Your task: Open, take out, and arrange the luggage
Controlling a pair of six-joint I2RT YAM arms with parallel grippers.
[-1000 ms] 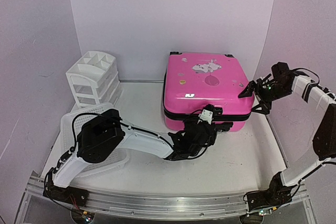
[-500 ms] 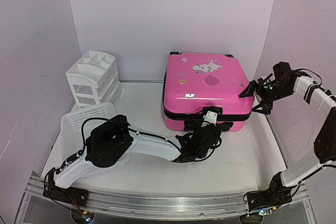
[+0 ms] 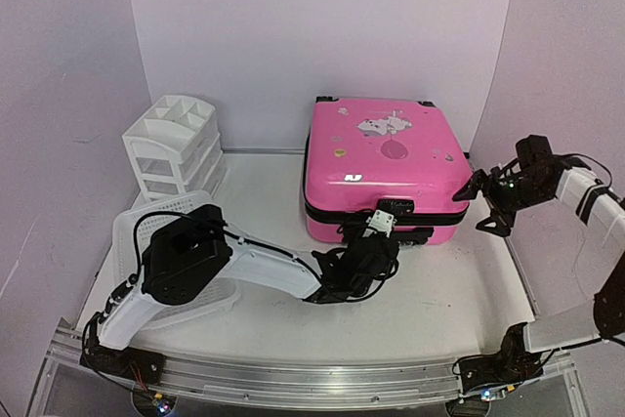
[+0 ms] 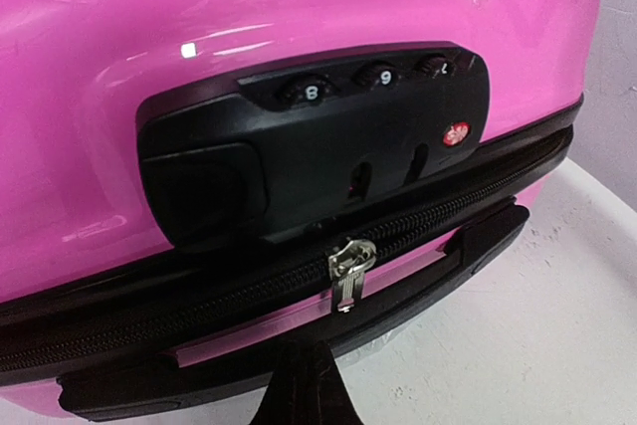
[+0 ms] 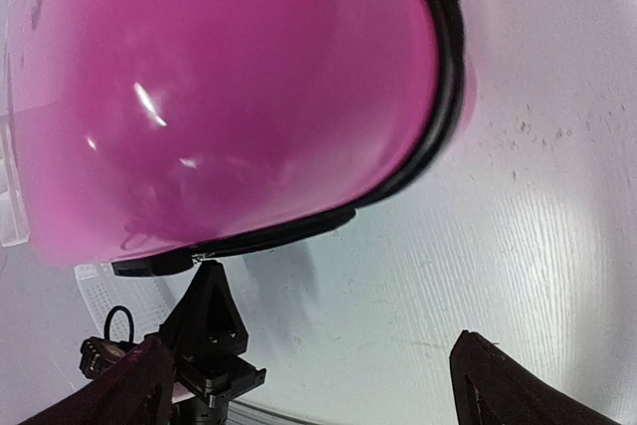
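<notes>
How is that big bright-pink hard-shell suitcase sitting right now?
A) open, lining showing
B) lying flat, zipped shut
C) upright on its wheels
B: the bright-pink hard-shell suitcase lies flat, lid down, and the black zipper runs closed with its metal pull hanging below the black combination lock.

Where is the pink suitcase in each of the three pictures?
Top external: the pink suitcase lies right of centre, towards the back of the table.
Left wrist: the pink suitcase fills the top, very close, with its combination lock facing us.
Right wrist: the pink suitcase fills the upper left.
Shared landmark: its black zipper band shows in all three.
</notes>
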